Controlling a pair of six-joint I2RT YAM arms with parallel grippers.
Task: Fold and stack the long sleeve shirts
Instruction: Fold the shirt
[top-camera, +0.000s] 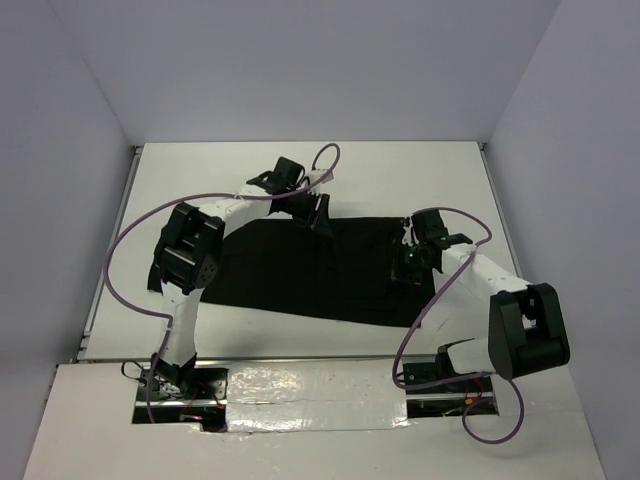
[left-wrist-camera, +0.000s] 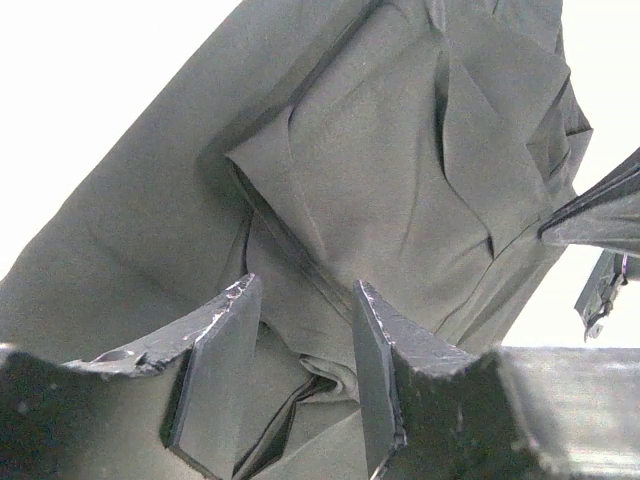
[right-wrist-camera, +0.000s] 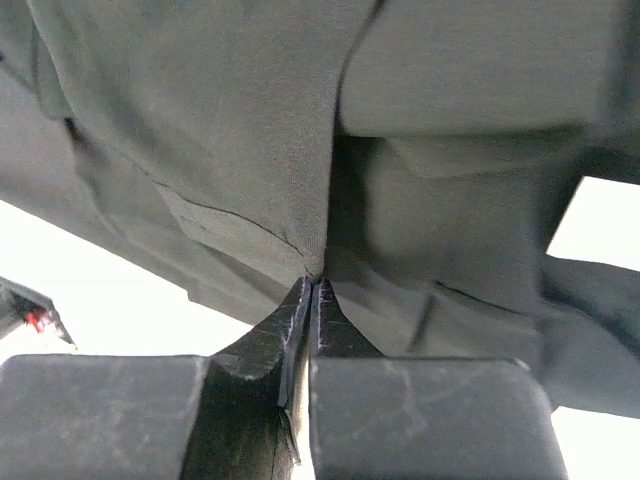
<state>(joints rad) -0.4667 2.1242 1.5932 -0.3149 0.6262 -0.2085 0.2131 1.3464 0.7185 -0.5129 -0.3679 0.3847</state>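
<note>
White walls enclose a white table (top-camera: 420, 170). A black shirt (top-camera: 300, 270) lies spread across the table's middle, mostly flat, with rumpled folds near its far edge and its right end. The left gripper (top-camera: 318, 215) hangs over the shirt's far edge, its jaws apart above a bunched fold, holding nothing. The right gripper (top-camera: 408, 262) is at the shirt's right end, its jaws pressed together on a thin ridge of cloth.

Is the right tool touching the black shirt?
Touching. The right wrist view shows the right tool closed, its tips pinching a raised fold of the shirt, with no gap between cloth and tips.
</note>
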